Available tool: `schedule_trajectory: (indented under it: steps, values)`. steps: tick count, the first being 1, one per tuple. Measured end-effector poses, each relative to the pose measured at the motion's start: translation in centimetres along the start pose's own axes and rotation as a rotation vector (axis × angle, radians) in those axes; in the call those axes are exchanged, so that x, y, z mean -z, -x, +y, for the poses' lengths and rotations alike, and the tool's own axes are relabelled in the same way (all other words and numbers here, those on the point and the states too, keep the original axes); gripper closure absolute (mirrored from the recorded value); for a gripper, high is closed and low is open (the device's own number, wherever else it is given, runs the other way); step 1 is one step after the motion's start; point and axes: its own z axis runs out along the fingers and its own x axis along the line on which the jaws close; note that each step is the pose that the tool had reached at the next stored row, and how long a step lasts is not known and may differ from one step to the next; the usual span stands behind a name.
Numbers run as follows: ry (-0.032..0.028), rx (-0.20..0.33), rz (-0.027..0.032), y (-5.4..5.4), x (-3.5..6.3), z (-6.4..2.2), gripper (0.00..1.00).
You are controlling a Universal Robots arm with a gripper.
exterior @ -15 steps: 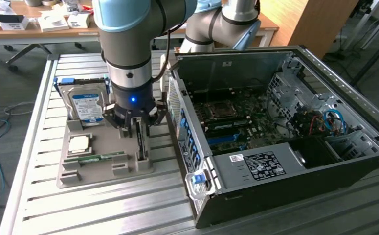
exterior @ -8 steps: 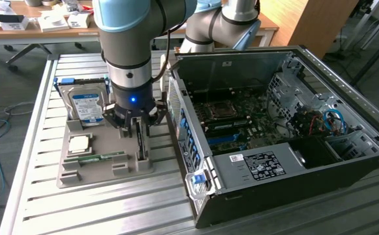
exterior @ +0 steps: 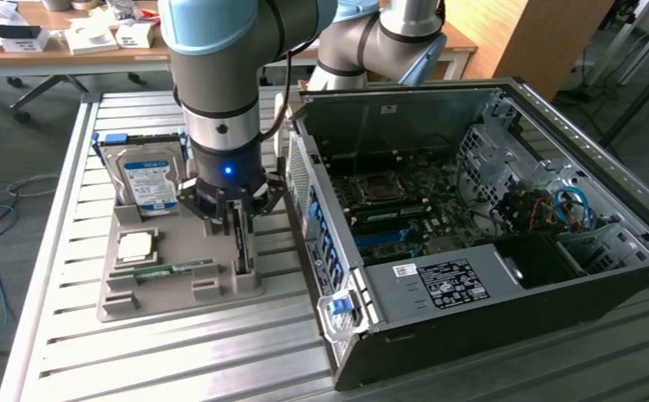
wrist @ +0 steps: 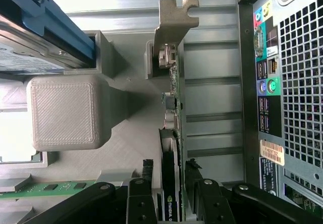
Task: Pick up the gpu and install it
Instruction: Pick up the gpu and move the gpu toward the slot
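The gpu point(exterior: 241, 247) point(wrist: 173, 103) stands on its long edge in a narrow slot at the 3 o'clock side of a grey tray point(exterior: 146, 301). In the exterior view its long axis runs roughly from 12 to 6 o'clock, parallel to the rear panel of the computer case point(wrist: 298, 82). From above, in the wrist view, it is a thin strip: a dark green board edge studded with small parts, and a black cooler body. Its bent silver bracket point(wrist: 174, 17), dull stamped metal with a notched tip, caps the end nearer the hard drive point(exterior: 151, 180).

The claw point(exterior: 239, 224) point(wrist: 170, 166) straddles the card near its other end. Its black fingers point(wrist: 146, 183) sit one on each flat face, part open, with a sliver of gap on both sides, so it has hold of nothing.

The tray is matt printed plastic with fine ribbed layer lines, and it carries a rounded square block point(wrist: 65, 110). The silver, blue-labelled hard drive leans in blue rails point(wrist: 65, 27) at 11 o'clock on the tray. A square metal-capped processor point(exterior: 136, 245) lies at 9 o'clock and a narrow green memory stick point(exterior: 173, 270) at 7 o'clock. All of it sits on a slatted aluminium worktop point(exterior: 190, 352), with the open steel case just beside the tray at 3 o'clock.
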Motion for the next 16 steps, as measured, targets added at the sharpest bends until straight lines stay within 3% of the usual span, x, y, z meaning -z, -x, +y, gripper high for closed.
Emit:
schedule_trajectory:
  steps: [5,8,16]
  values:
    - [0.0,0.0,0.0,0.0,0.0,0.0,0.63]
    - [-0.0001,0.0,0.0001,0.0,0.0,0.0,0.74]
    - [-0.0001,0.0,0.0,0.0,0.0,0.0,0.74]
